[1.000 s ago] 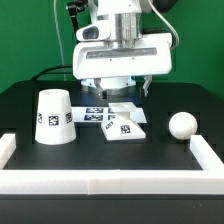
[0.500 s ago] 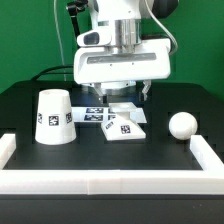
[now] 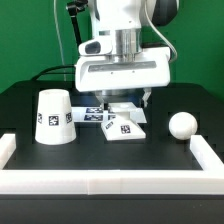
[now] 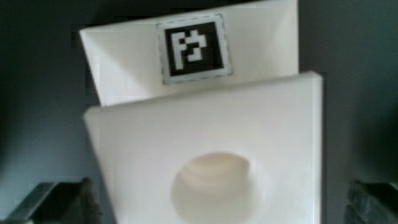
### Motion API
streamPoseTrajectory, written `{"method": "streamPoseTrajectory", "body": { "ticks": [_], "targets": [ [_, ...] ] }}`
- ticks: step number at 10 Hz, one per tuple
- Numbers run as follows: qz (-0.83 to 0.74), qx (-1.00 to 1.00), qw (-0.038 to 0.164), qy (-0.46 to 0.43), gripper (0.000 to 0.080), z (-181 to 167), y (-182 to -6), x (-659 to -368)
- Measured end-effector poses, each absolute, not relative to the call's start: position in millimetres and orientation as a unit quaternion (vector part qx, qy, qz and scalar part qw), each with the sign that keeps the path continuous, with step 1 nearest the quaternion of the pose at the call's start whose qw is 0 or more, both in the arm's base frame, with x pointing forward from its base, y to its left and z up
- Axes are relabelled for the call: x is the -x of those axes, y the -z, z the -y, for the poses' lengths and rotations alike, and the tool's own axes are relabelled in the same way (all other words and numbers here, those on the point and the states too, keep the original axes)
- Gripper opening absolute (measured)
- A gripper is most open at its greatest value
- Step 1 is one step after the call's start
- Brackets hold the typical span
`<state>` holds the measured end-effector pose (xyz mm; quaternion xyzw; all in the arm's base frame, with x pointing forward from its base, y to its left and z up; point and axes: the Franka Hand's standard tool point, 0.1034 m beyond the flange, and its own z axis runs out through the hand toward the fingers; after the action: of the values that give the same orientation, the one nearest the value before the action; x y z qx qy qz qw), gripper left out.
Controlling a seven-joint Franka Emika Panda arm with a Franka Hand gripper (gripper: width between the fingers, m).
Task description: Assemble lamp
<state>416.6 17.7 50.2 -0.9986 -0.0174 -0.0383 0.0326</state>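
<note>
Rails (image 3: 110, 184) of white border the near edge and both sides of the black table (image 3: 25, 100). Just behind the front rail we see three white pieces, well apart in a rough row. The shade (image 3: 52, 118) stands on its wide end at the exterior view's left, with a tag facing us. The base (image 3: 127, 126) lies in the middle with tags on its sloping sides. The bulb (image 3: 181, 125) rests alone at the exterior view's right, near the side rail.

Behind the base the marker board (image 3: 93, 114) lies flat; we cannot tell whether the two touch. Over the base's far side hangs the gripper (image 3: 123, 99), its dark fingers (image 3: 147, 97) spread wide and holding nothing.

In the wrist view the base (image 4: 205, 120) lies between the fingers (image 4: 50, 198), showing a tagged sloping face and a round hollow. We cannot tell whether either finger touches it. Farthest back, the arm (image 3: 120, 25) rises before a green wall (image 3: 30, 40).
</note>
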Motion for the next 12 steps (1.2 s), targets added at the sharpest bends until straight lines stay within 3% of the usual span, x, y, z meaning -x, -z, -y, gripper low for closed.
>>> {"method": "streamPoseTrajectory", "body": {
  "ticks": [2,3,4,12],
  "targets": [
    [0.018,0.999,0.033,0.038,0.0700,-18,-50.2,-416],
    [0.019,0.999,0.032,0.039,0.0591,-18,-51.5,-417],
    [0.019,0.999,0.032,0.040,0.0533,-18,-51.6,-418],
    [0.015,0.998,0.036,0.042,0.0534,-27,-52.3,-427]
  ]
}}
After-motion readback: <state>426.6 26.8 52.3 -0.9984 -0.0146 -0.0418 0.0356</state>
